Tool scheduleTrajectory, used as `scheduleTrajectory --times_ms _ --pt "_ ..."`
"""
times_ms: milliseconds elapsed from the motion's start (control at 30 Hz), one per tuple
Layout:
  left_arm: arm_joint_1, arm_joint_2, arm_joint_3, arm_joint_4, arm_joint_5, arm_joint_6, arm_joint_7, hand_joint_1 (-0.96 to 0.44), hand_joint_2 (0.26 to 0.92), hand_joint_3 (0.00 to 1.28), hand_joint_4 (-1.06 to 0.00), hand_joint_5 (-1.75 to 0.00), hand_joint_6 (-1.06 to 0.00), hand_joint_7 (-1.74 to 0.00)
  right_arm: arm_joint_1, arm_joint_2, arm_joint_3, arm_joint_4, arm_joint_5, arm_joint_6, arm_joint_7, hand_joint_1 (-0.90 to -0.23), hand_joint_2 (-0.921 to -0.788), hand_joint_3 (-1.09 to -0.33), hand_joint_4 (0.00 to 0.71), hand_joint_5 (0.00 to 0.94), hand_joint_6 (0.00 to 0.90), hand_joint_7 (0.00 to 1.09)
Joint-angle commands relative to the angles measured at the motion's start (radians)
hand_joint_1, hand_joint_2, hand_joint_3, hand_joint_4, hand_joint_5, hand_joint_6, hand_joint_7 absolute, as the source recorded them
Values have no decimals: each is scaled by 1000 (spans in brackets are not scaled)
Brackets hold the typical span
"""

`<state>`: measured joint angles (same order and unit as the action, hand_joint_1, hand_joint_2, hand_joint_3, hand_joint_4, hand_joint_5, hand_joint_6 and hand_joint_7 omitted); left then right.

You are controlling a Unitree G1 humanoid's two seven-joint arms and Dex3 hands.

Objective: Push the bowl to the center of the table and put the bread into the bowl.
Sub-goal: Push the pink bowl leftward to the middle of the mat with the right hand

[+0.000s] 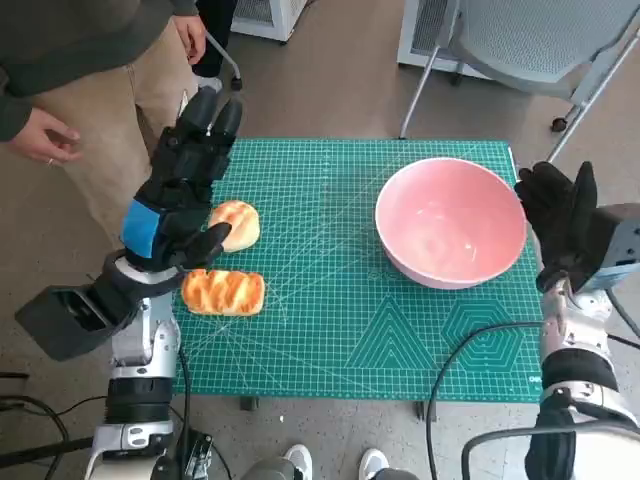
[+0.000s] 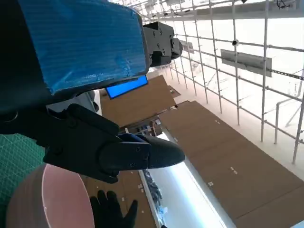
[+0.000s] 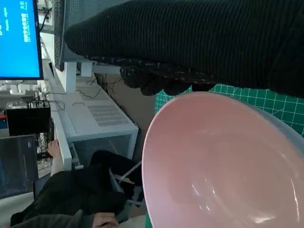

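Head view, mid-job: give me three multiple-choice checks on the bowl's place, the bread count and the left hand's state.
1. Where does the bowl stand on the green mat?
A. toward its right side, by the right hand
B. at its left edge
C. on the floor

2. How many bread pieces lie on the mat?
A. one
B. two
C. four

3. What is the left hand doing?
A. holding a bread piece
B. pressing the bowl
C. raised open, holding nothing

Answers:
1 A, the bowl sits right of centre next to the gloved hand.
2 B, a round bread and a long bread lie at the left.
3 C, its fingers are spread above the bread.
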<state>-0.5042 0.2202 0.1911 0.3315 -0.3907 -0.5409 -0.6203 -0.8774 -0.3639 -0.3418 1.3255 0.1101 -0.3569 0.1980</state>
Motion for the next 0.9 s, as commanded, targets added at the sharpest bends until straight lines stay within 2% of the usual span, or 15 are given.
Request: scheduleTrajectory --times_ms 33,367,633,900 --pt "13 6 1 -25 -3 10 4 -717 921 392 1 1 1 -178 25 21 7 12 -16 13 -9 -666 -921 -869 193 6 244 53" --pt "11 3 1 -23 -1 9 6 -717 921 392 1 1 1 -170 22 37 23 7 -27 -19 -1 -679 -921 -867 195 5 256 55" --pt "6 3 -1 -12 4 3 5 -717 921 392 1 1 1 -170 12 57 34 2 -30 -43 20 -649 -921 -869 185 1 245 45" --pt "4 3 -3 -7 10 0 5 -716 921 392 1 1 1 -169 6 73 56 -4 -48 -73 21 -651 -921 -897 178 1 237 38"
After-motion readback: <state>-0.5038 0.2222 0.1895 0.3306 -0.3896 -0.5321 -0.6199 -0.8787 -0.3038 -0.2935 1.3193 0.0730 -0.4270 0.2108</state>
